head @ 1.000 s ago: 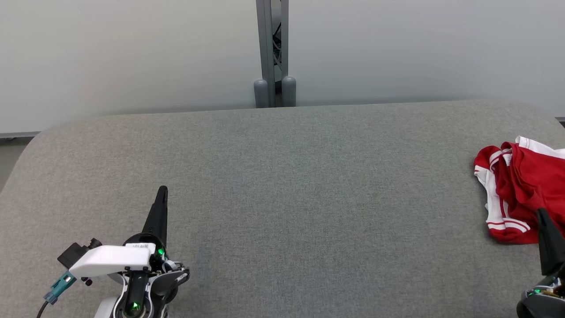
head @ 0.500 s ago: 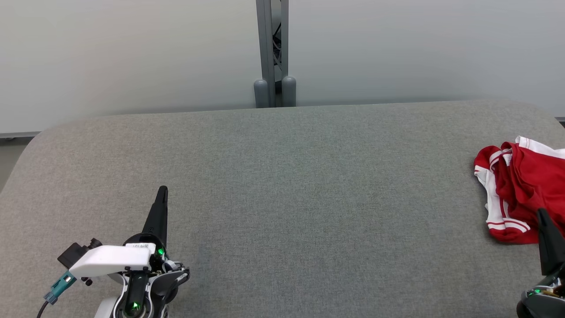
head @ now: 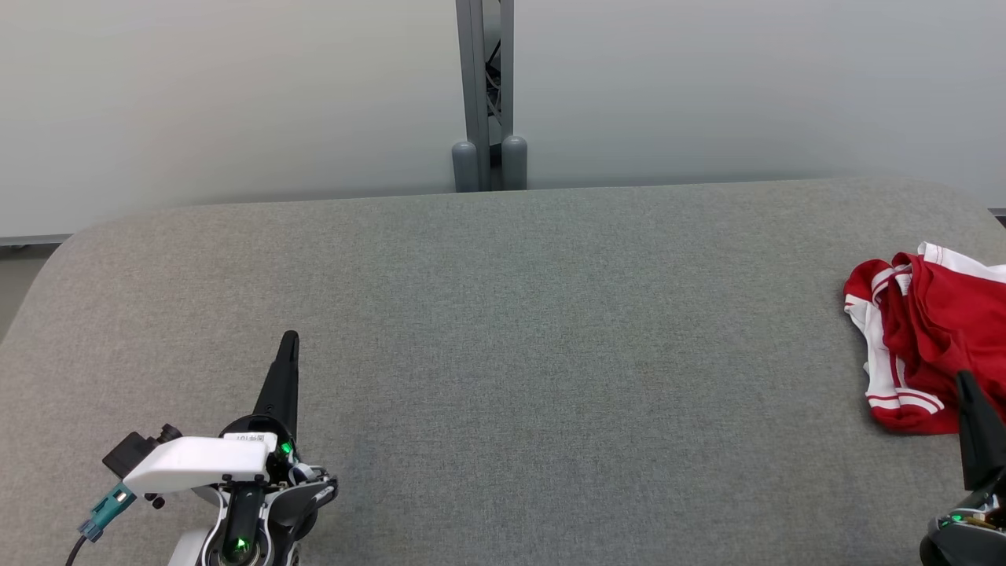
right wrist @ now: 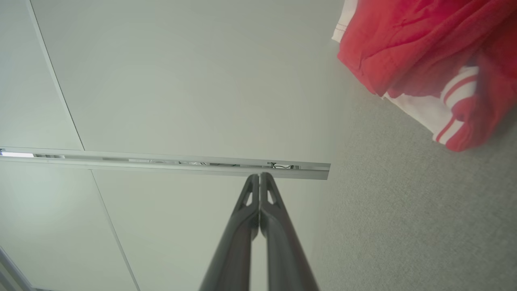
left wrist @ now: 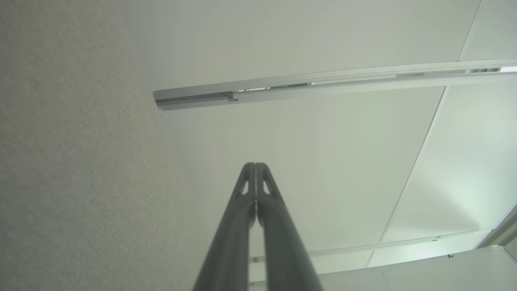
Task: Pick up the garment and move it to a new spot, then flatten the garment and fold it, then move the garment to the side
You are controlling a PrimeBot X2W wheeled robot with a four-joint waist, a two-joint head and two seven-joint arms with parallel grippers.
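Note:
A red garment with white trim (head: 927,330) lies crumpled at the right edge of the grey fabric table (head: 503,354), partly cut off by the head view's border. The right wrist view has the same garment (right wrist: 428,56) at its upper right. My right gripper (head: 963,379) is at the lower right, its tip just in front of the garment's near edge; its fingers are pressed together and hold nothing (right wrist: 259,176). My left gripper (head: 289,338) rests over the table at the lower left, far from the garment, shut and empty (left wrist: 255,165).
A grey metal post (head: 486,94) stands behind the table's far edge, against a pale wall. The table's rounded left corner (head: 55,259) drops off to the floor. Broad bare grey surface lies between the two grippers.

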